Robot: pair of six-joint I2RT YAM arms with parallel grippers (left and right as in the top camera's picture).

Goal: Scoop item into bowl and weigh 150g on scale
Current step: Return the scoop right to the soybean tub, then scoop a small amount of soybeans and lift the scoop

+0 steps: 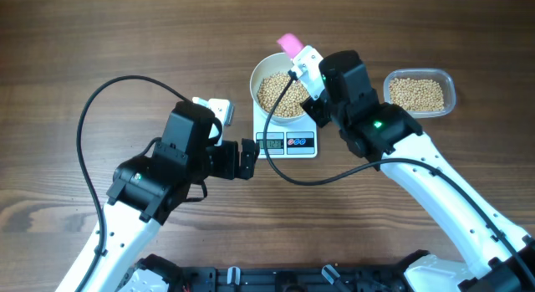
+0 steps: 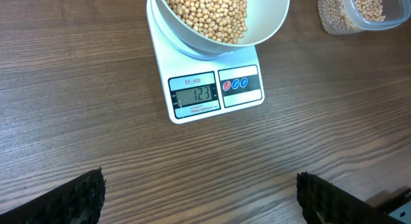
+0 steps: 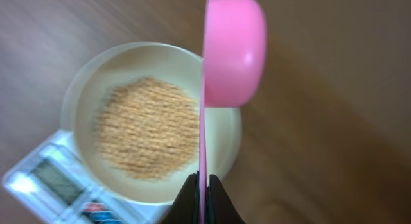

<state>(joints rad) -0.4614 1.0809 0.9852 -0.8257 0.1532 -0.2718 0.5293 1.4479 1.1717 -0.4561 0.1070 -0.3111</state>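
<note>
Where the dark-brown wood grain of the desk (image 1: 125, 41) runs from side to side, it fills each view to the edges, apart from a black frame (image 1: 276, 279) along the near side in the overhead view. Over bare wood hangs the left pincer (image 1: 249, 161), its fingers spread wide and holding nothing. Just ahead of it the scale (image 2: 164, 63) lies flat on the desk, its display (image 2: 196, 94) reading 123. The bowl (image 2: 186, 38) stands on the scale's platform with the beans (image 2: 209, 15) heaped inside.

The right pincer (image 3: 202, 185) is pressed together on the thin handle of a pink scoop (image 3: 234, 51). The scoop is turned on its side straight ahead of the fingers, above the bowl's far rim. Off to that pincer's right, a clear tub (image 1: 418, 94) holding more beans rests on the desk, well apart from the scale.
</note>
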